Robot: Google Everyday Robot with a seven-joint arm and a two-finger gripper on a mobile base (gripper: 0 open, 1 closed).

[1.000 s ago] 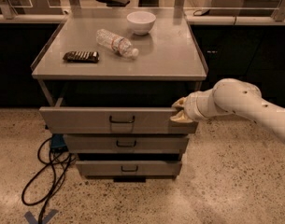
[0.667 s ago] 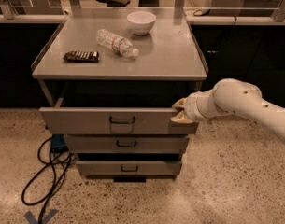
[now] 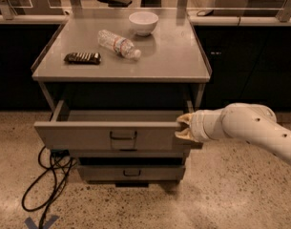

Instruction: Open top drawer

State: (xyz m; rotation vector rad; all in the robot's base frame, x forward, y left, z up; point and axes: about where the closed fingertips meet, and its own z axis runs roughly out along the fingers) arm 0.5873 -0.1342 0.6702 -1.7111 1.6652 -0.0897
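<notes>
Camera view: a grey metal desk (image 3: 183, 66) stands on a speckled floor, with three drawers stacked under its top. The top drawer (image 3: 78, 136) is pulled partway out toward the camera, so a strip of its plain grey inside shows behind the tall front panel. A small black pull handle (image 3: 123, 136) sits at the centre of that panel. Below it the middle drawer (image 3: 135, 153) shows only as a thin edge, and the bottom drawer (image 3: 150, 173) is closed.

The hand (image 3: 181, 128) is at the right end of the top drawer's front panel, reaching in from the right on a white arm (image 3: 250, 125). Its two tan fingers (image 3: 185, 119) stand spread, one above the other, with a dark gap between them — their tips meet the panel's right edge.

On the desk a white bowl (image 3: 143, 22) stands near the back. A clear plastic bottle (image 3: 119, 44) lies on its side just in front of it. A dark flat object (image 3: 82, 57) lies to the left of the bottle. Black cables (image 3: 45, 175) loop on the floor at the lower left — near a blue mark (image 3: 41, 222).
</notes>
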